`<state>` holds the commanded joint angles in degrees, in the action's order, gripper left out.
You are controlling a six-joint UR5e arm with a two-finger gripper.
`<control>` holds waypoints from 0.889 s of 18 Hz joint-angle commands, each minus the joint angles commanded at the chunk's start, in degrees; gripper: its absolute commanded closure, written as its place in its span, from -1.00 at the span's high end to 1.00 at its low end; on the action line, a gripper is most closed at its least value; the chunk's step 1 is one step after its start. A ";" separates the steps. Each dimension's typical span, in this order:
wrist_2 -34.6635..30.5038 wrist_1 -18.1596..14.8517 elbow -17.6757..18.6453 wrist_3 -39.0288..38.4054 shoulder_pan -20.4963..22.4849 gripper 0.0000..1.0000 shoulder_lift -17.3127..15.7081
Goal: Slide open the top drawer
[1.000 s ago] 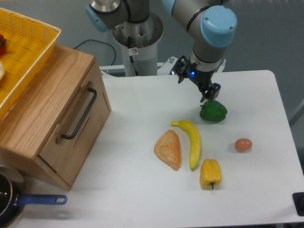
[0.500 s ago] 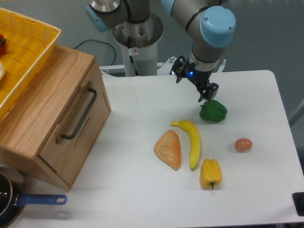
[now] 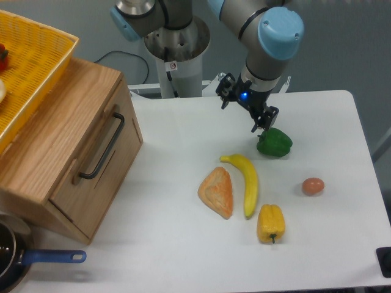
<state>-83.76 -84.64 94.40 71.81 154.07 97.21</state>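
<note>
At the far left a yellow mesh basket (image 3: pixel 36 61) sits on top of a wooden cabinet (image 3: pixel 43 146), hanging partly out of view, with something red and something pale just visible inside it at the edge. The cabinet stands on the left part of the white bench (image 3: pixel 183 244), and the top drawer (image 3: pixel 101 165) faces toward the middle of the bench, its light oak front flush with the cabinet body and its long black bar handle (image 3: pixel 102 146) running along the panel. Below the cabinet, at the bottom left corner, a dark pot with a blue handle (image 3: pixel 52 257) pokes into view. Further right, near the middle of the bench, lies a golden pastry (image 3: pixel 217 192), with a banana (image 3: pixel 245 182) just beside it on its right. Below the banana's lower end lies a yellow bell pepper (image 3: pixel 270 223). Above this group the gripper (image 3: pixel 244 110) hangs from the arm, well apart from the drawer and just above and left of a green bell pepper (image 3: pixel 274 142); its jaws hold nothing, and from here I cannot tell how wide they are set. Right of the yellow pepper a brown egg (image 3: pixel 313 186) rests alone.
</note>
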 joint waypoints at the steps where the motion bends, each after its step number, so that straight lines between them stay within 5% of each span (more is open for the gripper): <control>1: 0.08 0.00 -0.18 -0.62 0.00 1.00 0.09; 16: -0.18 -0.62 -3.17 -17.66 -3.69 1.00 1.76</control>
<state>-83.94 -85.25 91.23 54.15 150.39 98.96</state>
